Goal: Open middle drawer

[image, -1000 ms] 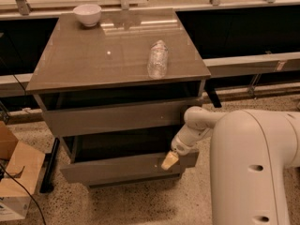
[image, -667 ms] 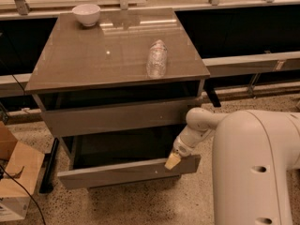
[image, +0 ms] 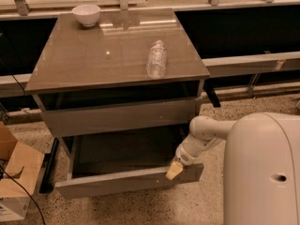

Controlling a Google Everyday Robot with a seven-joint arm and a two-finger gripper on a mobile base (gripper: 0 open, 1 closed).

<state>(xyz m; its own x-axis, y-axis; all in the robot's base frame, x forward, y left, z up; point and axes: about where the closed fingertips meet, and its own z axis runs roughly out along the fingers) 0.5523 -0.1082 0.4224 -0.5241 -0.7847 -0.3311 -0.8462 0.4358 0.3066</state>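
My gripper (image: 174, 169) sits on the top edge of the middle drawer (image: 117, 183) front, toward its 3 o'clock end; it is open. The drawer stands pulled out toward 6 o'clock, under the surface (image: 93, 60).

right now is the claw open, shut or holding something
Claw: open; it sits at the top edge of the wide glossy grey-brown middle drawer front, near its right end.

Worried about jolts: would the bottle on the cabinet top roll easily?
The bottle lies on its side on the glossy top, so it may roll. Clear plastic, probably light. The gripper sits at the front of the middle drawer.
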